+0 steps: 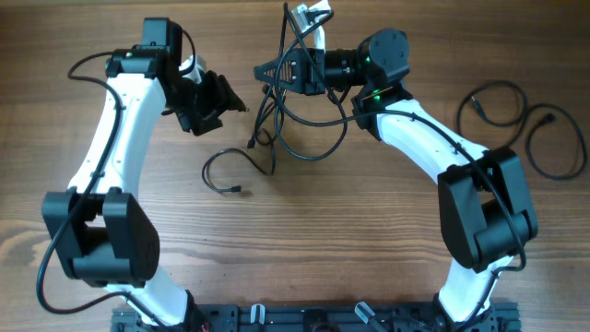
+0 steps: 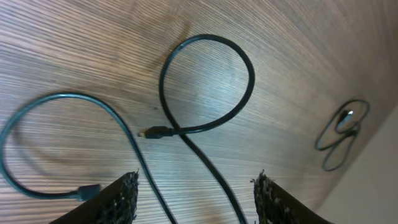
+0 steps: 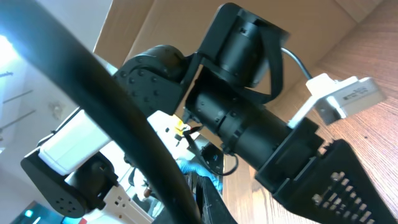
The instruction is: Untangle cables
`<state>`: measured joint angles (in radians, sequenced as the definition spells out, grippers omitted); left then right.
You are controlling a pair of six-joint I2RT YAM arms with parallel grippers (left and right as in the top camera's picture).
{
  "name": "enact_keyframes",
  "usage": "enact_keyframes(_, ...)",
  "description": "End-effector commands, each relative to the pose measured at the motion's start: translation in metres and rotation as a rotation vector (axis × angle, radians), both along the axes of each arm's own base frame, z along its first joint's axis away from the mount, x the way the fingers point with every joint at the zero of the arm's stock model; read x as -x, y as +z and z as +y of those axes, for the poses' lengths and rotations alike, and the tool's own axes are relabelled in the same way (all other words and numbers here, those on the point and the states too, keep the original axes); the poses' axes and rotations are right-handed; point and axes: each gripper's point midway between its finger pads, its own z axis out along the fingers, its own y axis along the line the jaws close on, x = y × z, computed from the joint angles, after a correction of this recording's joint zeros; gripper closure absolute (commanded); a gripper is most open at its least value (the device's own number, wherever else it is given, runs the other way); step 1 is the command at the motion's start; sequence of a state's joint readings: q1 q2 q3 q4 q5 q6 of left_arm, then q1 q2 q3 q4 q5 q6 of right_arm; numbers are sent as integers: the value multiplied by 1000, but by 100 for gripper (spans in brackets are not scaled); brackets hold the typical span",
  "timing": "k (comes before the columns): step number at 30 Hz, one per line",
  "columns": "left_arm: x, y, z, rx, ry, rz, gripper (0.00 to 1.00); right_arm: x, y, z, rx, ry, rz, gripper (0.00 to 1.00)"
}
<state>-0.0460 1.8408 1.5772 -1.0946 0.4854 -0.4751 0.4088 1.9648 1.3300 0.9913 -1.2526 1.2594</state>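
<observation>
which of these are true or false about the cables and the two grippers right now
1. The right gripper is shut on the tangled cables. True.
2. The left gripper is clamped on a cable. False: it is open and grips nothing.
3. A separate looped cable lies at the table's right side, apart from the tangle. True.
4. The table is white plastic. False: it is brown wood.

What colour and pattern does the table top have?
The table top is brown wood grain with fine streaks; the left wrist view shows it best.
</observation>
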Motion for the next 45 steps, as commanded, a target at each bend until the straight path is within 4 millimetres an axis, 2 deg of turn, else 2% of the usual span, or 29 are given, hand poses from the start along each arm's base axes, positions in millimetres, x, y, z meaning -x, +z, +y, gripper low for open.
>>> enact_keyframes(1,0,-16,-11,90,63,103,38,-1,12,-2,-19,-23,-29,96)
enact_keyframes(6,4,-20,-39,277,23,186,39,1,11,-2,-16,-14,-49,96)
enact_keyframes(12,8,-24,-56,278,-22,191,40,3,11,-2,-13,-5,-53,96)
enact_keyframes(15,3,-24,-66,276,-50,154,41,3,11,-2,-13,-5,-53,96)
enact_keyframes(18,4,-24,-72,277,-54,157,45,3,11,-3,-13,-5,-53,96)
enact_keyframes(24,12,-30,-79,229,-79,169,55,3,10,-3,-12,-2,-54,96)
enact_keyframes(28,21,-32,-82,223,-91,200,52,3,10,-3,-12,-1,-54,96)
enact_keyframes(35,47,-34,-75,199,-79,324,48,5,8,-2,-4,9,-46,96)
enact_keyframes(37,47,-34,-75,199,-78,324,55,5,8,-2,-3,12,-46,96)
enact_keyframes(38,44,-34,-76,201,-80,310,63,6,8,-2,-3,13,-46,96)
enact_keyframes(39,40,-34,-76,203,-81,292,66,6,8,-2,-2,16,-46,96)
enact_keyframes(43,18,-33,-80,217,-55,211,84,8,7,-3,3,29,-47,96)
enact_keyframes(45,3,-37,-75,176,-14,166,91,9,7,-3,5,37,-47,96)
